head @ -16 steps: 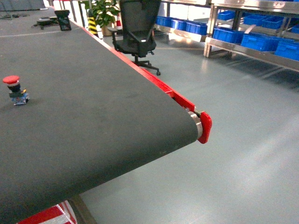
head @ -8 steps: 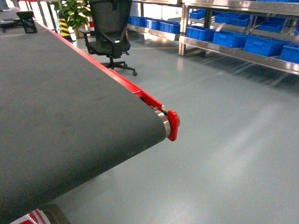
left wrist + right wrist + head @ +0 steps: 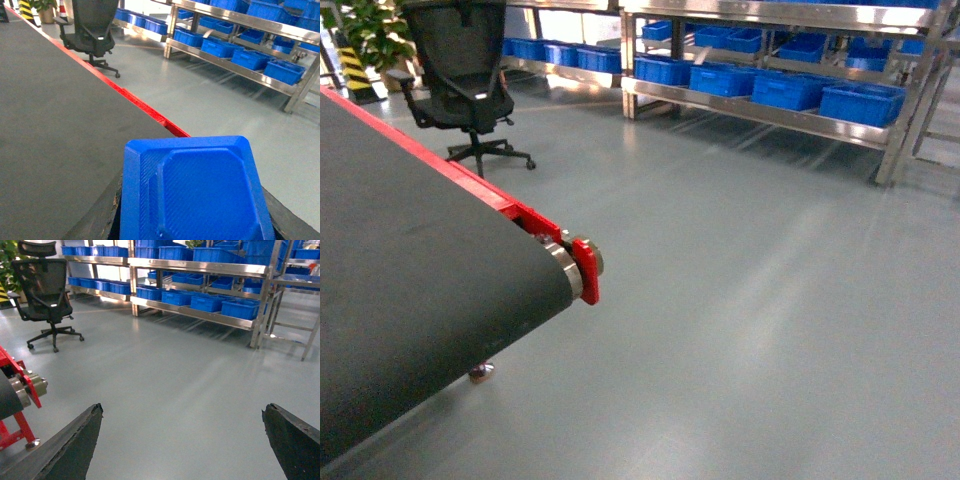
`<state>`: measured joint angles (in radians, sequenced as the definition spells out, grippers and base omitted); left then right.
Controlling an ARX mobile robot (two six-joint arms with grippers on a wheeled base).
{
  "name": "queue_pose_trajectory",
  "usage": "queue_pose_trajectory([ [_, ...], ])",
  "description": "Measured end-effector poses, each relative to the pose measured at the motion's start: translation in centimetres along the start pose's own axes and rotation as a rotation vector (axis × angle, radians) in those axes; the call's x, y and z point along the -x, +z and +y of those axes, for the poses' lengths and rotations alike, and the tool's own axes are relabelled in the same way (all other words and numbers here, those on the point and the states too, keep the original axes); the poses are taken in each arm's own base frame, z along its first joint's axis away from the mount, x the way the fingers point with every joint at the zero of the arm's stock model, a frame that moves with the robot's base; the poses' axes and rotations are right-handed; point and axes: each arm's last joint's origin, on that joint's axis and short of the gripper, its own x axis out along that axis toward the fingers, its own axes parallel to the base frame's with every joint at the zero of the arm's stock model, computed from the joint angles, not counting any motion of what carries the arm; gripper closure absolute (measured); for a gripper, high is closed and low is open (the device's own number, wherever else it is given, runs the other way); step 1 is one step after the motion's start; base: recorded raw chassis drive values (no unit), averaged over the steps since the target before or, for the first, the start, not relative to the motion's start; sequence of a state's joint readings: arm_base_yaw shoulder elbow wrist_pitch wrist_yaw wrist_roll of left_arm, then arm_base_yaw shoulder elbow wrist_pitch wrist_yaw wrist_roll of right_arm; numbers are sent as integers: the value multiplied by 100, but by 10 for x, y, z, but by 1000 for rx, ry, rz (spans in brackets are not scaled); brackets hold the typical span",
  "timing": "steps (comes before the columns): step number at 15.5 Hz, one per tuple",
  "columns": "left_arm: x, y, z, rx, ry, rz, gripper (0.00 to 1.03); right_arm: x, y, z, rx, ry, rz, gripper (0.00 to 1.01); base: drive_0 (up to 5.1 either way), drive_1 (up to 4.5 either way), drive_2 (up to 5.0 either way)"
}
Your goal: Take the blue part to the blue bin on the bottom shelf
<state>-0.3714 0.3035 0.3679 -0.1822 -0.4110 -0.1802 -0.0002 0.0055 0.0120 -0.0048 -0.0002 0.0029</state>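
The blue part (image 3: 200,190), a flat blue plastic piece with a raised octagonal panel, fills the bottom of the left wrist view. My left gripper (image 3: 195,212) is shut on it, with a dark finger (image 3: 107,217) showing on each side. My right gripper (image 3: 182,440) is open over bare floor, nothing between its fingers (image 3: 75,445). The bottom shelf (image 3: 760,112) of the steel rack stands across the floor, with several blue bins (image 3: 860,100) in a row on it. The rack also shows as bottom shelf (image 3: 200,315) in the right wrist view. Neither gripper appears in the head view.
The dark conveyor belt (image 3: 410,270) with its red end cap (image 3: 586,270) lies at the left. A black office chair (image 3: 460,70) stands beyond it, a potted plant (image 3: 370,30) behind. Grey floor (image 3: 750,300) stretches between belt and rack. A rack leg (image 3: 905,120) stands at the right.
The head view has swung right: the belt end slid left, the red-topped object on the belt left the view, and the rack with blue bins came into fuller view.
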Motion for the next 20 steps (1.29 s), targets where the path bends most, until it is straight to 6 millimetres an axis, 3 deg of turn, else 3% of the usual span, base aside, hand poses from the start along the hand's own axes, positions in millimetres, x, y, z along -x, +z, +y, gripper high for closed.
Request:
queue_pose_trajectory([
  [20,0,0,0,0,0,0,59,0,0,0,0,0,0,3,-161,-161,-161],
])
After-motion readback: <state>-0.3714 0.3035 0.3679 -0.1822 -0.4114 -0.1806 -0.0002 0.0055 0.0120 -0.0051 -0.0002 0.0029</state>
